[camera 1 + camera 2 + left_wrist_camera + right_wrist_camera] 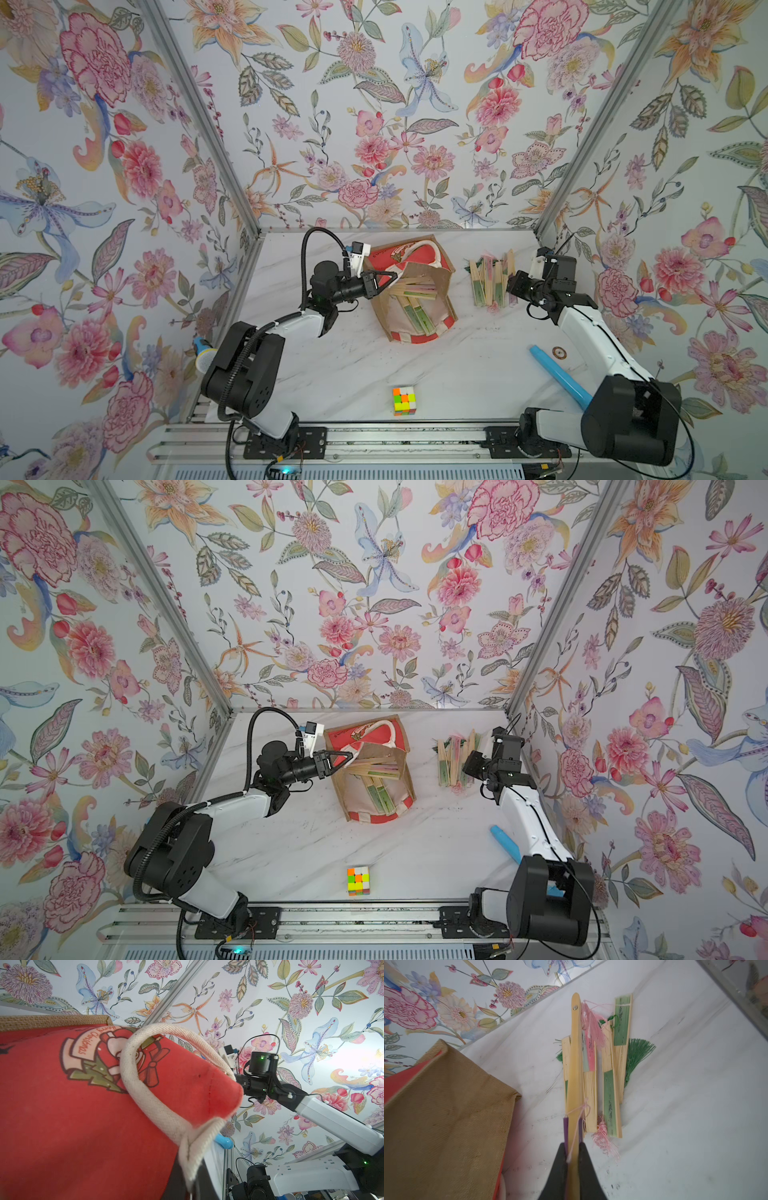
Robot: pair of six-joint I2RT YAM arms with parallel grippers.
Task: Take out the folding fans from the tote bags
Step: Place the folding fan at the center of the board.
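Note:
The tote bag (415,253) (374,734) lies on its side at the back of the table with its mouth open. Several folding fans (419,318) (380,798) still lie on its cream lining. My left gripper (388,279) (347,757) (190,1184) is shut on the bag's white handle (145,1093) at the rim. To the right of the bag, a pile of fans (488,278) (453,758) (610,1088) lies on the table. My right gripper (510,293) (468,771) (572,1147) is shut on a purple-pleated fan (576,1064), which reaches over that pile.
A colour cube (404,400) (358,880) sits near the front edge. A long light-blue tube (557,378) (505,843) lies at the front right, partly under the right arm, with a small brown disc (559,353) beside it. Walls close in the back and both sides.

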